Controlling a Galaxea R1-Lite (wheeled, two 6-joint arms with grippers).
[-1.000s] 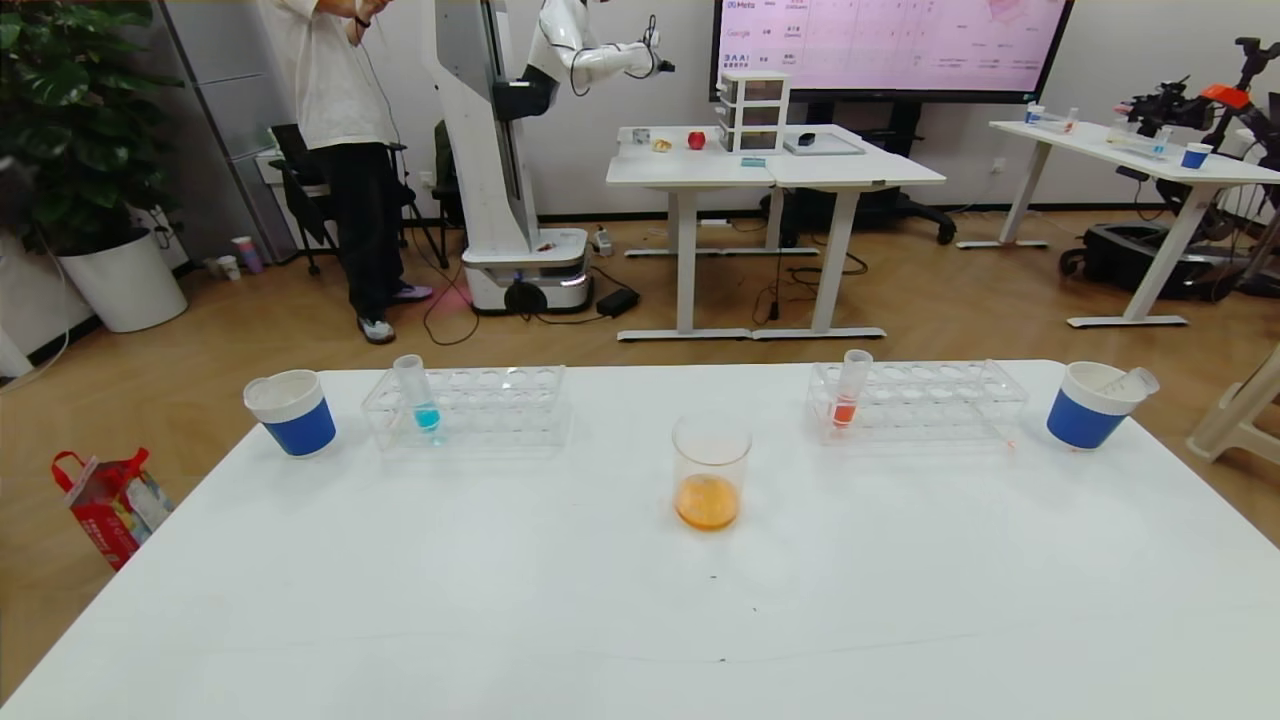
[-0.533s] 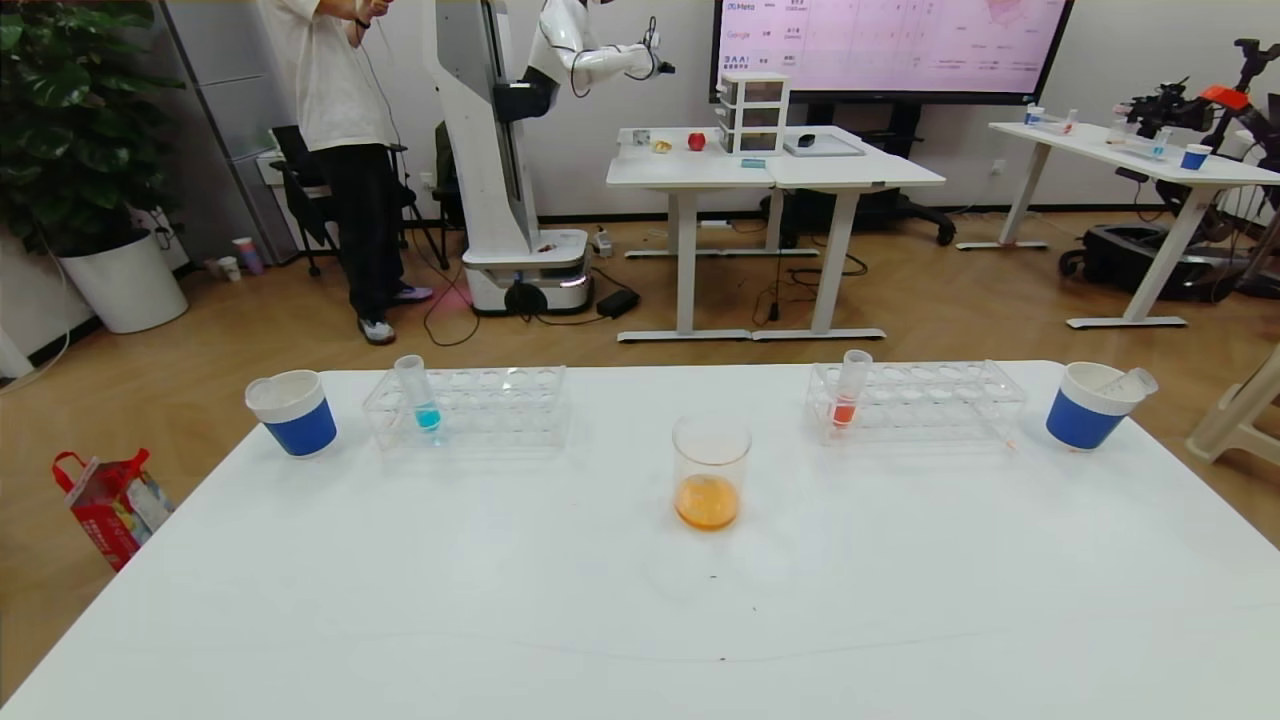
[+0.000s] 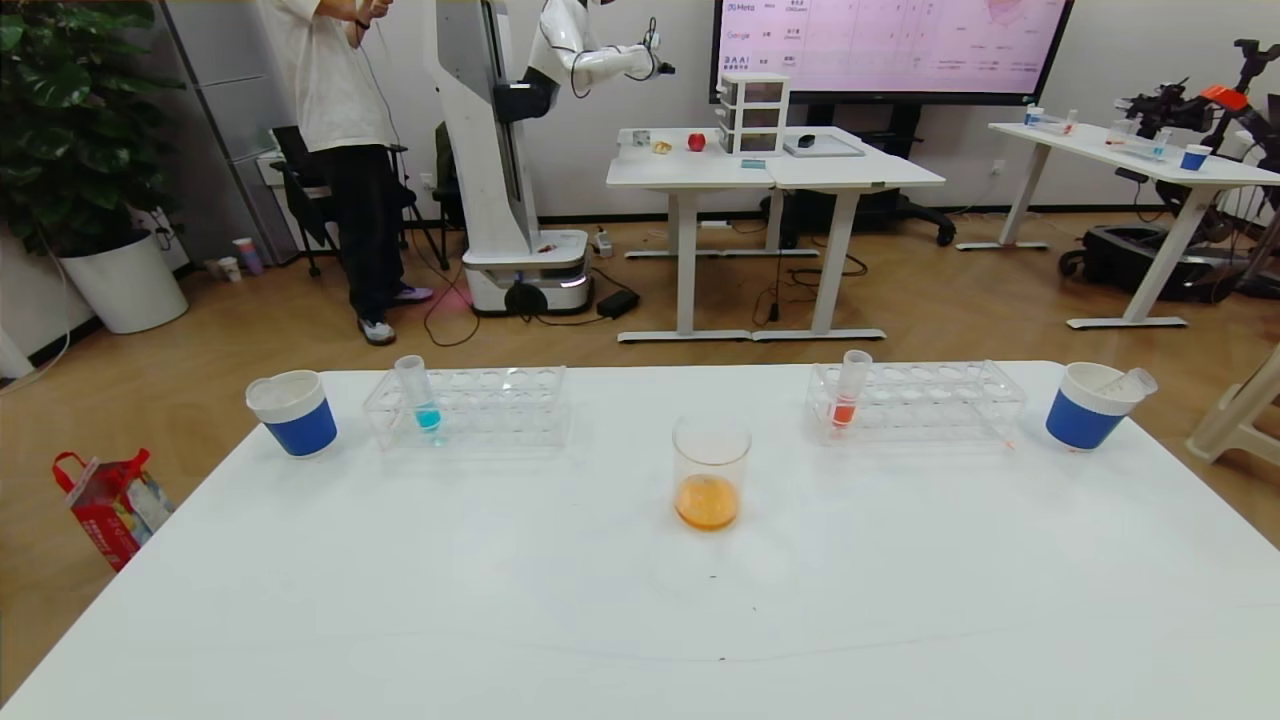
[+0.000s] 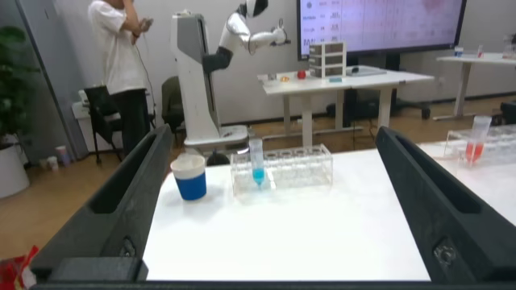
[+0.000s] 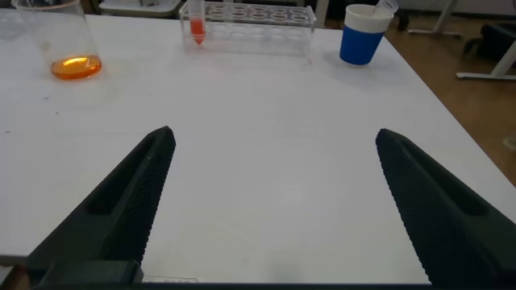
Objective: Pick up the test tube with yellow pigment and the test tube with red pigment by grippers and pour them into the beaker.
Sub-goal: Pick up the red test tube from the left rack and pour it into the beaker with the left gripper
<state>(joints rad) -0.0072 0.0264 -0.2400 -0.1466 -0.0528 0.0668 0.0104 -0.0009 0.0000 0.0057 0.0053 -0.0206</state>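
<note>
The beaker (image 3: 711,470) stands mid-table with orange liquid in its bottom; it also shows in the right wrist view (image 5: 56,40). A tube with red liquid (image 3: 850,392) stands upright in the right clear rack (image 3: 930,400), also seen in the right wrist view (image 5: 196,24). No tube with yellow liquid is in view. Neither gripper shows in the head view. My left gripper (image 4: 274,133) is open and empty, high over the table's near left, facing the left rack. My right gripper (image 5: 274,134) is open and empty over bare table at the near right.
A tube with blue liquid (image 3: 416,392) stands in the left rack (image 3: 490,405). Blue-and-white paper cups stand at far left (image 3: 292,412) and far right (image 3: 1088,405); the right cup holds an empty tube (image 3: 1130,382). A person and another robot are beyond the table.
</note>
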